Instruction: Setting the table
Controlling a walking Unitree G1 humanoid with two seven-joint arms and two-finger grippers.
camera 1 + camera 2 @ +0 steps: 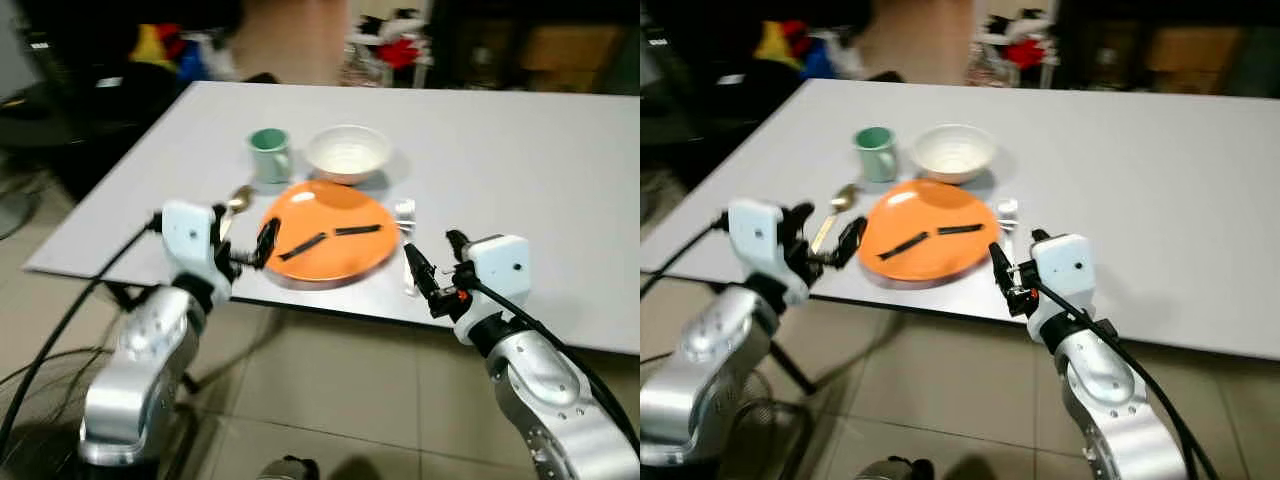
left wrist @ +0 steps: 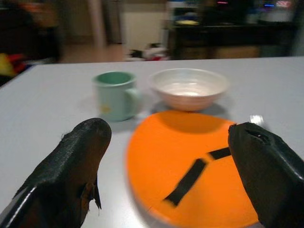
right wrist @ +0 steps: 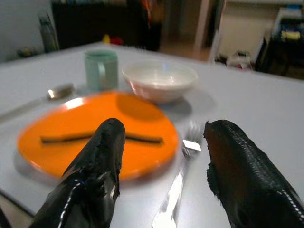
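Near the centre of your head view, the orange plate (image 1: 328,232) sits close to the near edge of the grey table (image 1: 540,170), with two dark strips across its face. Just behind it you have the white bowl (image 1: 347,152) and, to the bowl's left in the frame, the green mug (image 1: 270,154), handle turned toward the bowl. A spoon (image 1: 236,203) lies beside the plate's left rim, and a fork (image 1: 406,245) lies along its right rim, tines pointing away from you.

Your left gripper (image 1: 258,248) hovers at the plate's lower left edge, fingers spread apart and grasping nothing; in its wrist view one finger (image 2: 71,166) frames the mug side and the other the plate. Your right gripper (image 1: 422,268) is at the lower right of the plate, by the fork's handle end, also parted and empty (its wrist view shows the fork (image 3: 176,183) lying between the two fingertips (image 3: 102,156), below them). Neither gripper touches the table. Tiled floor (image 1: 330,390) shows below the table edge, dark clutter along the top of the frame.
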